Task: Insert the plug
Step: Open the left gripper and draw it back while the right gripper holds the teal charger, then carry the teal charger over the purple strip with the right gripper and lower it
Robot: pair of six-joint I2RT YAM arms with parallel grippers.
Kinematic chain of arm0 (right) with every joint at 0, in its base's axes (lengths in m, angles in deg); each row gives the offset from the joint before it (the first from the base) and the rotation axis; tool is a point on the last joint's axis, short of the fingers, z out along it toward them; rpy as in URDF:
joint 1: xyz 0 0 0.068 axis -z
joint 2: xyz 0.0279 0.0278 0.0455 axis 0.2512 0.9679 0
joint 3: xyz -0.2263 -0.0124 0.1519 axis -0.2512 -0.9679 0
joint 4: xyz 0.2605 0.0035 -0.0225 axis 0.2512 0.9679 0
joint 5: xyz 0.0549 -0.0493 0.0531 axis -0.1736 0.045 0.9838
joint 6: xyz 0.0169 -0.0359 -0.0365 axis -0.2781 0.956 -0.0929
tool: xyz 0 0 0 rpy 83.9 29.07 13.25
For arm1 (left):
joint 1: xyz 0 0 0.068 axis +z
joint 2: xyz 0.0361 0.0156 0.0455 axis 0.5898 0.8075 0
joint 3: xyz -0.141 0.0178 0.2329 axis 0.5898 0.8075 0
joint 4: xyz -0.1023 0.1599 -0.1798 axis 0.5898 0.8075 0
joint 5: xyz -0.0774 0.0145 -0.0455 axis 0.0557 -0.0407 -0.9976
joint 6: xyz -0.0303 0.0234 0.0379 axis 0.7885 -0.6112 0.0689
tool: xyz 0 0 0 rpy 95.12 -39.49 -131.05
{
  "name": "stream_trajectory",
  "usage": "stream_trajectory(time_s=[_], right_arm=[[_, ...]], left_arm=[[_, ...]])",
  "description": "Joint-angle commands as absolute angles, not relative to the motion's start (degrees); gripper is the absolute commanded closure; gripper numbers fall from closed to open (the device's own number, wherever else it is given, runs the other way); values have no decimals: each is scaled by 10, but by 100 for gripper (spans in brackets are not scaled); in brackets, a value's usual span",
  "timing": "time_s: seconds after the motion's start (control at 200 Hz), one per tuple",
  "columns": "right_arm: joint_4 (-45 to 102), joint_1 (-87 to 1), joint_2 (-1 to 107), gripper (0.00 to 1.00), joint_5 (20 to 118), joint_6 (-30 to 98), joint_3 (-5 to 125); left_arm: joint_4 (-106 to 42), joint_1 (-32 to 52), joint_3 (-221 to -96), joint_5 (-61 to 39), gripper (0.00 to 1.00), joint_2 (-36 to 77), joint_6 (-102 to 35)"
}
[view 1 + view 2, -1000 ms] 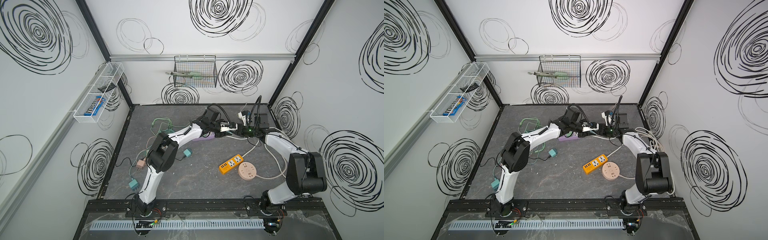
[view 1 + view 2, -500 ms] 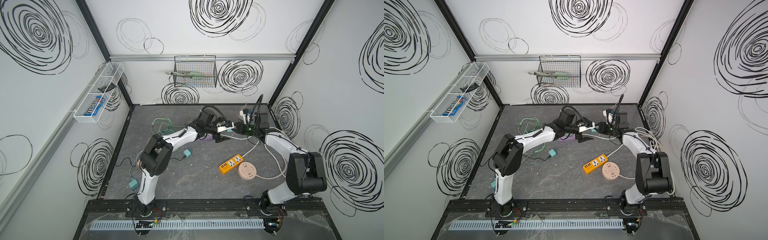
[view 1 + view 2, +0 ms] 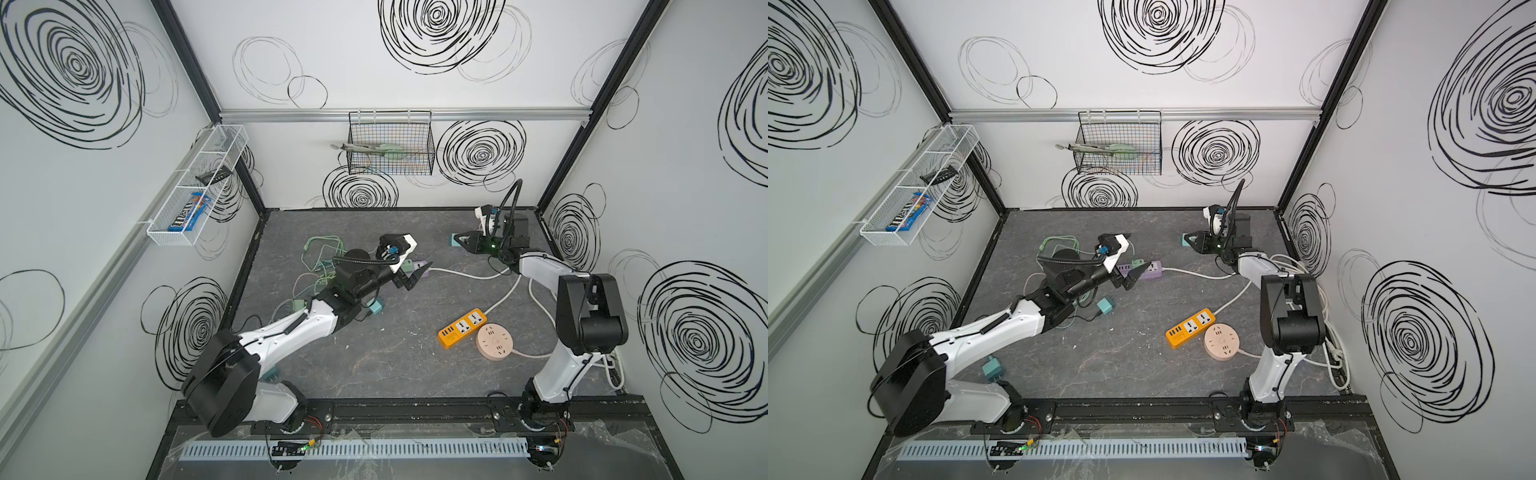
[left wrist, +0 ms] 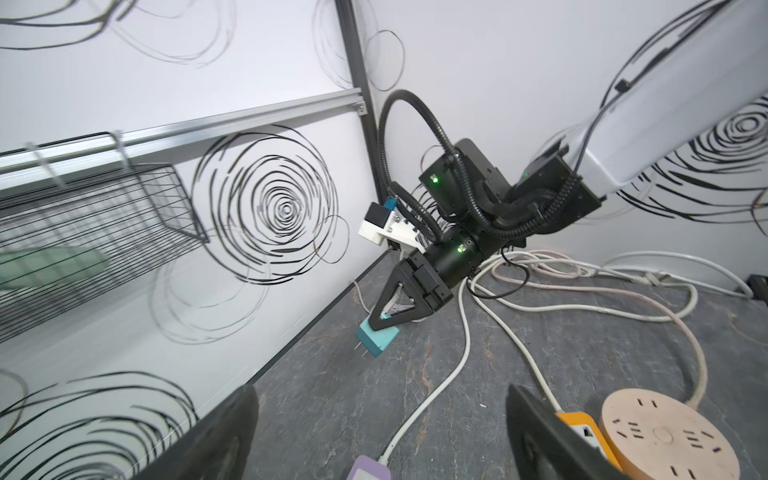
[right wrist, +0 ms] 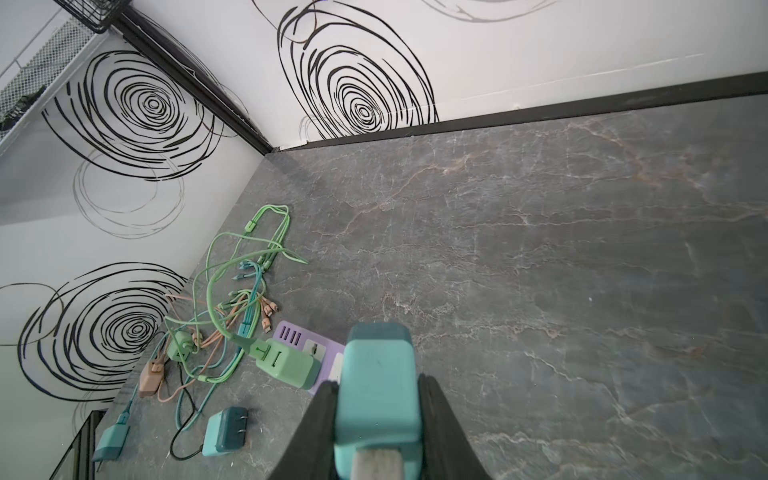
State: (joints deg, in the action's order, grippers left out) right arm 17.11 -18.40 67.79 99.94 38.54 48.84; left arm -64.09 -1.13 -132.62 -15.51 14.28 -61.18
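Observation:
A teal plug [image 5: 378,361] sits clamped between the fingers of my right gripper [image 5: 378,382], held just above the table near the back right; both top views show it [image 3: 452,241] [image 3: 1183,239], and the left wrist view shows it from the side [image 4: 376,336]. The purple power strip [image 3: 1152,269] [image 5: 291,334] lies mid-table with a green plug [image 5: 286,361] in one socket. My left gripper [image 3: 409,276] [image 4: 384,415] hangs wide open and empty over the strip's near end [image 4: 370,467].
An orange power strip [image 3: 461,328] and a round beige one [image 3: 494,341] lie front right, with white cords [image 4: 457,365] trailing across the table. A tangle of green and orange cables [image 5: 245,291] and loose teal adapters [image 5: 226,430] lies left. A wire basket [image 3: 390,145] hangs on the back wall.
The two grippers met at the back a second ago. My left gripper has opened wide and drawn back left to the purple strip. The right gripper keeps the teal plug.

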Motion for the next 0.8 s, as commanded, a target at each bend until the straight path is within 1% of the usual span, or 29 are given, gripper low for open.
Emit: stream_trajectory(time_s=[0.0, 0.055, 0.16, 0.24, 0.35, 0.39, 0.475, 0.65, 0.71, 0.795], right_arm=[[159, -187, 683, 100, 1050, 483, 522], [195, -188, 693, 100, 1075, 546, 538], [322, -190, 718, 100, 1119, 688, 591], [392, -192, 729, 100, 1145, 786, 611], [432, -202, 724, 100, 1170, 895, 606], [435, -208, 722, 100, 1167, 926, 603], [448, -221, 723, 100, 1152, 985, 604], [595, -246, 761, 100, 1135, 1155, 683], [648, -257, 781, 100, 1114, 1202, 719], [695, -274, 809, 100, 1070, 1230, 766]], left_arm=[[-642, -24, -1295, -77, 4, 85, -566], [-604, -37, -1285, -46, 4, 61, -571], [-551, -68, -1266, 4, 4, 25, -582], [-566, -81, -1238, 23, 4, 2, -575], [-610, -82, -1200, 65, 4, -23, -533], [-636, -79, -1192, 86, 4, -27, -520], [-623, -67, -1190, 116, 4, -27, -491], [-531, -45, -1217, 199, 4, -19, -434], [-515, -31, -1216, 200, 4, -23, -418], [-499, -9, -1211, 187, 4, -33, -394]])
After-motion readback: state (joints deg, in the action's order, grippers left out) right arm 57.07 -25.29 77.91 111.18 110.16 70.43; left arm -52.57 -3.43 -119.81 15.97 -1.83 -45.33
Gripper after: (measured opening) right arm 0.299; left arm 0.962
